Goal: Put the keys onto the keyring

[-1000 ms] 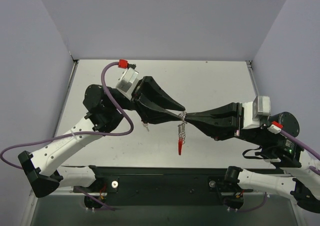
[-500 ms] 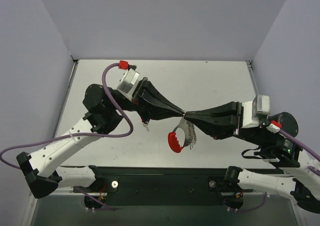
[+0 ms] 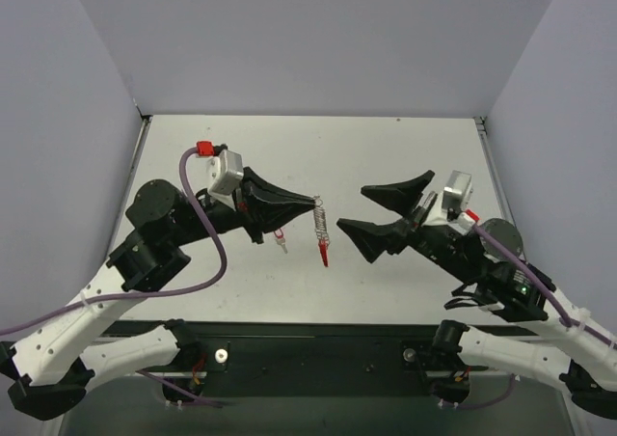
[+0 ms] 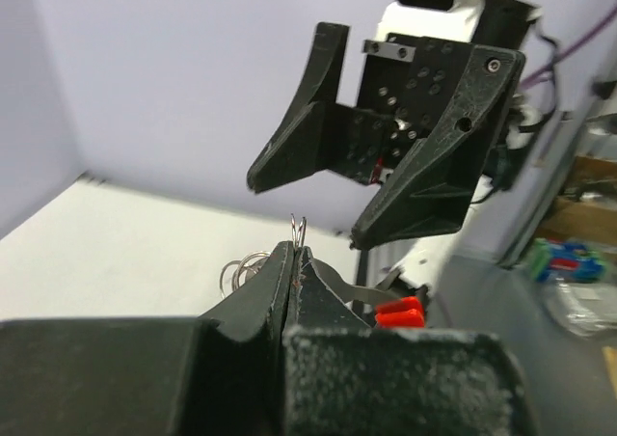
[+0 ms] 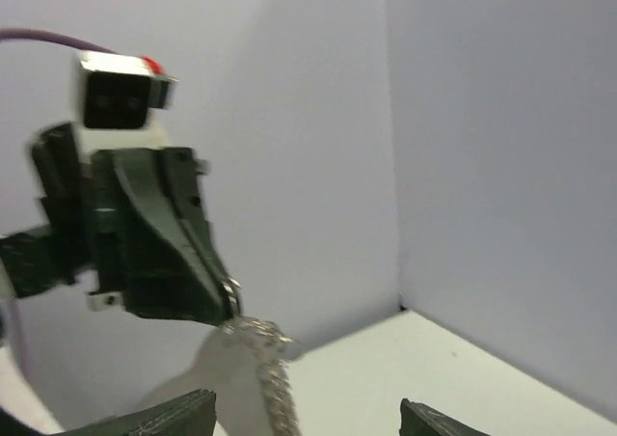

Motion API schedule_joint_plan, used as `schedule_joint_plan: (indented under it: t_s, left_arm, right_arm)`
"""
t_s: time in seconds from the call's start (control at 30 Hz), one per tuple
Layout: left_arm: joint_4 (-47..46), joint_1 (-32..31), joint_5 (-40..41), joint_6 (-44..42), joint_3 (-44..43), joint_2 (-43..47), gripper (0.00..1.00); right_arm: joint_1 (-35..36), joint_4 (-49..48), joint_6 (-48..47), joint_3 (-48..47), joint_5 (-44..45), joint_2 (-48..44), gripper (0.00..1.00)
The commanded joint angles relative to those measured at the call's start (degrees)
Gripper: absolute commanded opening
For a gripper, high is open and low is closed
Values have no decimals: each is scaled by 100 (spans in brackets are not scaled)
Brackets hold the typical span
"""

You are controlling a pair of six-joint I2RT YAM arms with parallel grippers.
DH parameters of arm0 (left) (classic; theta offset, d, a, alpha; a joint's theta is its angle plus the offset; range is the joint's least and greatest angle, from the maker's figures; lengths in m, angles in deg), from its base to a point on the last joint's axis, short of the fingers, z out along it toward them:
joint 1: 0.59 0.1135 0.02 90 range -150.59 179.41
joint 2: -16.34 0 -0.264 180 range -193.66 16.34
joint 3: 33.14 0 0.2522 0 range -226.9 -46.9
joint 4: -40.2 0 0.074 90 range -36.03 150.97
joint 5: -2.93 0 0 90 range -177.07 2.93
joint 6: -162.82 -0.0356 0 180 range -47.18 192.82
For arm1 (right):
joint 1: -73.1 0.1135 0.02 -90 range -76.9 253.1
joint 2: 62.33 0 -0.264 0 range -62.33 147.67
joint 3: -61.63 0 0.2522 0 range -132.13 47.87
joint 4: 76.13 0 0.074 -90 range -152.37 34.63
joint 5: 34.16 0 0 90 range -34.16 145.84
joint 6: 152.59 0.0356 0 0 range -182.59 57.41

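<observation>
Hanging from the clenched left pincer (image 3: pixel 313 203), the keyring (image 3: pixel 321 231) dangled over mid-table (image 3: pixel 386 156), with the key (image 3: pixel 281 242) lying just beside it toward the left edge. The right pincer (image 3: pixel 353 209) stood released and empty. Good practice was to keep the keyring steady while fetching the key. The far edge offered open room.
</observation>
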Motion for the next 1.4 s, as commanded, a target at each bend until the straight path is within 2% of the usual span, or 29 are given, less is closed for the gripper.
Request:
schedule_joint_plan:
  t_s: [0.0,0.03,0.07,0.13,0.17,0.2,0.27,0.3,0.33,0.43,0.47,0.5,0.53,0.57,0.67,0.8,0.93,0.97,1.1,1.37]
  left_arm:
    - [1436,576,1178,-507,467,520,0]
    - [1552,727,1231,-472,539,582,0]
    - [1622,859,1231,-446,618,704,0]
    - [1895,1305,1223,-410,802,828,0]
    - [2000,1447,1162,-401,821,898,0]
    - [2271,1649,1118,-419,830,934,0]
    - [2492,2159,837,-524,812,1083,0]
    - [2667,2309,758,-568,803,1136,0]
    - [2765,2641,635,-586,803,1180,0]
    - [3160,3169,293,-726,716,1198,0]
    - [3205,3546,65,-753,741,1137,0]
    - [3205,3776,-129,-744,759,1119,0]
    - [3162,3961,-531,-701,803,1093,0]
    - [3092,4145,-605,-613,864,1014,0]
    - [2994,4208,-632,-498,874,795,0]
    - [3020,4252,-623,-507,690,574,0]
    - [3152,4261,-518,-603,461,451,0]
    - [3205,4261,-474,-612,434,442,0]
    - [3276,4305,-465,-639,329,381,0]
    - [3442,4349,-456,-797,74,293,0]
  right_arm:
    - [-746,144,1097,398,778,380,76]
    - [-984,144,1276,477,594,477,79]
    - [-1569,83,1547,548,53,609,82]
    - [-2222,22,2338,741,-600,1179,99]
    - [-2826,-510,2559,864,-1447,1390,100]
    - [-2980,-880,2778,1213,-1656,1784,100]
    - [-3104,-1366,2887,1200,-1938,2303,100]
    - [-3034,-1219,2695,1016,-2157,3020,100]
    - [-2973,-1035,2266,484,-2246,3401,100]
    - [-2560,-315,1693,-257,-2239,4720,100]
    - [-2437,-174,1352,-599,-2195,4993,99]
    - [-2253,37,1192,-881,-2125,5500,97]
    - [-2138,248,1025,-1093,-1950,5740,95]
    - [-2050,511,762,-1469,-1852,5943,94]
    - [-1743,1031,505,-2050,-1650,6611,85]
    - [-1382,1497,119,-2535,-1342,7323,77]
    - [-1232,1603,152,-2712,-1192,7772,77]
    - [-1241,1621,153,-2756,-1210,7860,72]
    - [-1241,1647,232,-2896,-1139,8106,67]
    - [-1294,1682,258,-2783,-1210,8221,43]
